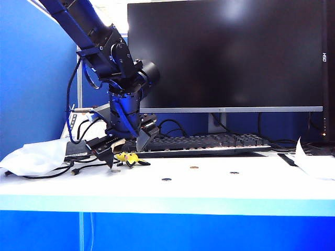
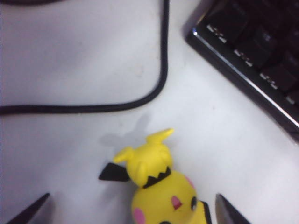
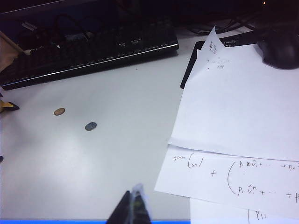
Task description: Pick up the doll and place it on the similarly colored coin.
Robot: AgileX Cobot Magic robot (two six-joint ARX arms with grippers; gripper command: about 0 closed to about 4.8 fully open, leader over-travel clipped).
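I see a white desk (image 1: 220, 191) with a blue front, blue partition walls (image 1: 31, 78) behind it, and a large dark monitor (image 1: 225, 52) catching soft overhead glare.

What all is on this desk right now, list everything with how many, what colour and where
doll: one, yellow and black, lying before the keyboard's left end
coins: four; coppery coin mid-desk, dark ones either side, pale one by the doll
keyboard: one, black, under the monitor
monitor: one, black, at the back
cables: several, black, beside the doll
papers: white, written on, right side
white sheet: one, far left
left gripper: open, straddling the doll
right gripper: shut, near the desk's front edge
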